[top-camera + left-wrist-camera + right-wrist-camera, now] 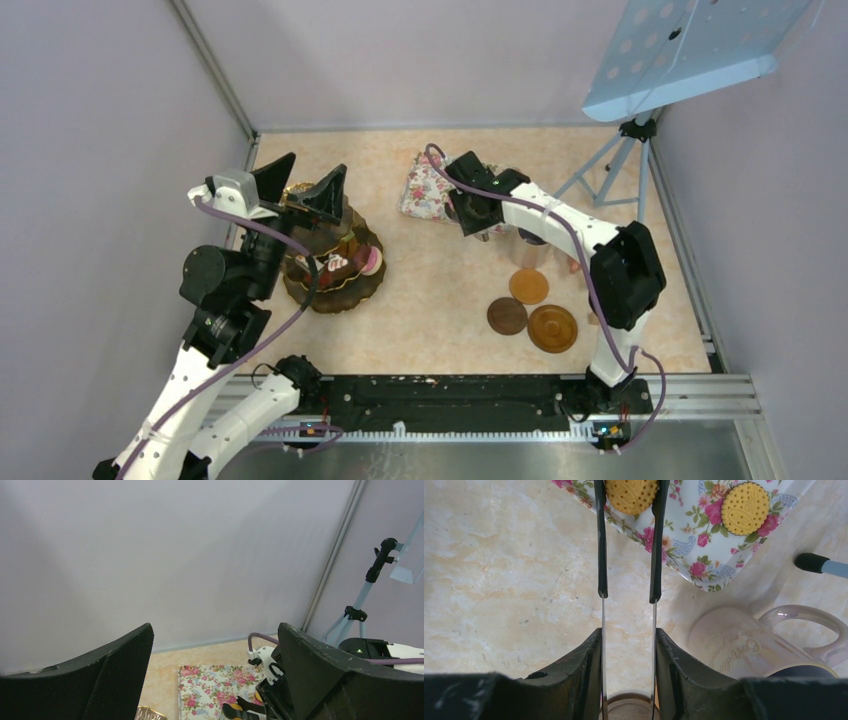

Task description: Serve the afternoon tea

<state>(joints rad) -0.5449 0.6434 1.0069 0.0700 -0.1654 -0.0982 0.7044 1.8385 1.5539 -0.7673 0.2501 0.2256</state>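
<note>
My right tool (pixel 628 645) clamps tongs (pixel 601 555); biscuit (pixel 631 495) sits straight ahead between tong arms, on tray (pixel 684 545) (left tool (pixel 215 630) gapes empty, well apart).

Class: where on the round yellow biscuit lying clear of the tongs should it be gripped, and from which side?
Probably across its rim, at two opposite edges, from above. The round yellow biscuit lies flat on the rose-patterned tray, so only its thin rim is open to the black tongs.
</note>
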